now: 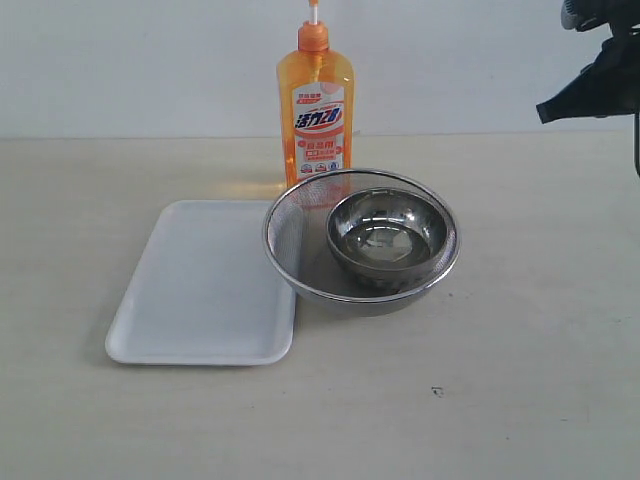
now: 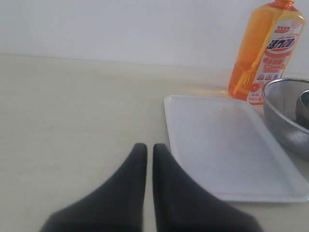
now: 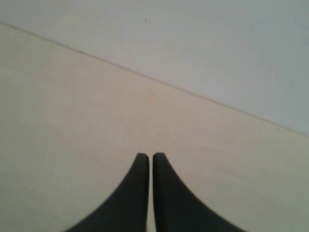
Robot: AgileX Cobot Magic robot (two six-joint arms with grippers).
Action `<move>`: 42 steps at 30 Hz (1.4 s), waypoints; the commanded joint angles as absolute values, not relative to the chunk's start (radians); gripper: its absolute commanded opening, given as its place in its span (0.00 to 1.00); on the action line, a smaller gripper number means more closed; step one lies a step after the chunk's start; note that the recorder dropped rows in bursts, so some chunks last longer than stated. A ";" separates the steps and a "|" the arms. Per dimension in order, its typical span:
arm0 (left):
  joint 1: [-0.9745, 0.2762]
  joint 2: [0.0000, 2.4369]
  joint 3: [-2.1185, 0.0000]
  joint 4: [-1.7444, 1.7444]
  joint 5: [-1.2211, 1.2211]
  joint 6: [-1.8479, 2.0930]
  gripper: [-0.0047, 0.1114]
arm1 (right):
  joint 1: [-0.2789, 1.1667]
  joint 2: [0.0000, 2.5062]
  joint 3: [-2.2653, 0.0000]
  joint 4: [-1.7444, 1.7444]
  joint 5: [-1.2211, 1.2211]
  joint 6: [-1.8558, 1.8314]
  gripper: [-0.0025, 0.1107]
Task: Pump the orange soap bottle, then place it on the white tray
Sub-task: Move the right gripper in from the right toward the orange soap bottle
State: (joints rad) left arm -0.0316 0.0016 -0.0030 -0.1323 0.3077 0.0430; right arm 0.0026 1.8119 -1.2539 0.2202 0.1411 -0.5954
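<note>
Soap bottle (image 1: 315, 110) stands upright behind the white tray (image 1: 200, 290), well apart from both clenched, empty jaws.

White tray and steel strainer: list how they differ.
The white tray is flat and rectangular; the strainer is round and deep. The tray is solid white; the strainer is see-through metal mesh. The tray lies bare; the strainer holds a metal bowl. Both rest on the table, side by side.
</note>
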 commanded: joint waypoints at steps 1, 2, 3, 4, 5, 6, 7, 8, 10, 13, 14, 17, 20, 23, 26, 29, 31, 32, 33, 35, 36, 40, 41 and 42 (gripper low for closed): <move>-0.030 0.001 0.000 -0.131 0.307 0.047 0.08 | 0.024 1.820 -1.260 0.382 0.147 -0.723 0.02; -0.030 0.001 0.000 -0.131 0.307 0.047 0.08 | 0.036 1.823 -1.260 0.431 0.144 -0.751 0.02; -0.030 0.001 0.000 -0.131 0.307 0.047 0.08 | 0.049 1.827 -1.260 0.497 0.136 -0.814 0.02; -0.030 0.001 0.000 -0.131 0.307 0.047 0.08 | 0.063 1.830 -1.260 0.535 0.131 -0.858 0.02; -0.030 0.001 0.000 -0.131 0.307 0.047 0.08 | 0.077 1.837 -1.260 0.579 0.123 -0.908 0.02; -0.030 0.001 0.000 -0.131 0.307 0.047 0.08 | 0.094 1.843 -1.263 0.620 0.116 -0.950 0.02; -0.030 0.001 0.000 -0.131 0.307 0.047 0.08 | 0.105 1.849 -1.270 0.647 0.119 -0.989 0.02; -0.030 0.001 0.000 -0.131 0.307 0.047 0.08 | 0.120 1.859 -1.281 0.664 0.131 -1.025 0.02; -0.030 0.001 0.000 -0.131 0.307 0.047 0.08 | 0.143 1.875 -1.308 0.702 0.171 -1.103 0.02; -0.030 0.001 0.000 -0.131 0.307 0.047 0.08 | 0.160 1.903 -1.360 0.826 0.226 -1.248 0.02; -0.030 0.001 0.000 -0.131 0.307 0.047 0.08 | 0.160 1.913 -1.381 0.895 0.253 -1.311 0.02; -0.030 0.001 0.000 -0.131 0.307 0.047 0.08 | 0.158 1.964 -1.464 1.228 0.468 -1.689 0.02; -0.030 0.001 0.000 -0.131 0.307 0.047 0.08 | 0.156 1.981 -1.481 1.464 0.554 -1.899 0.02; -0.030 0.001 0.000 -0.131 0.307 0.047 0.08 | 0.121 2.001 -1.483 1.523 0.683 -2.018 0.02; -0.030 0.001 0.000 -0.131 0.307 0.047 0.08 | 0.027 2.060 -1.491 1.613 0.943 -2.017 0.02; -0.030 0.001 0.000 -0.131 0.307 0.047 0.08 | -0.086 2.148 -1.491 1.744 1.199 -2.048 0.02; -0.030 0.001 0.000 -0.131 0.307 0.047 0.08 | -0.129 2.192 -1.493 1.744 1.221 -2.053 0.02; -0.030 0.001 0.000 -0.131 0.307 0.047 0.08 | -0.133 2.205 -1.498 1.744 1.221 -2.053 0.02; -0.030 0.001 0.000 -0.131 0.307 0.047 0.08 | -0.136 2.217 -1.505 1.744 1.221 -2.051 0.02; -0.030 0.001 0.000 -0.131 0.307 0.047 0.08 | -0.136 2.239 -1.521 1.744 1.221 -2.051 0.02; -0.030 0.001 0.000 -0.131 0.307 0.047 0.08 | -0.130 2.249 -1.532 1.744 1.221 -2.051 0.02; -0.030 0.001 0.000 -0.131 0.307 0.047 0.08 | -0.122 2.294 -1.591 1.722 1.221 -2.035 0.02; -0.030 0.001 0.000 -0.131 0.307 0.047 0.08 | -0.120 2.303 -1.611 1.700 1.221 -2.021 0.02; -0.030 0.001 0.000 -0.131 0.307 0.047 0.08 | -0.117 2.310 -1.632 1.676 1.221 -2.009 0.02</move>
State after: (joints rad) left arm -0.0316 0.0016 -0.0030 -0.1323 0.3077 0.0430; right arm -0.1245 2.2945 -1.5877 1.7180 1.2058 -2.0285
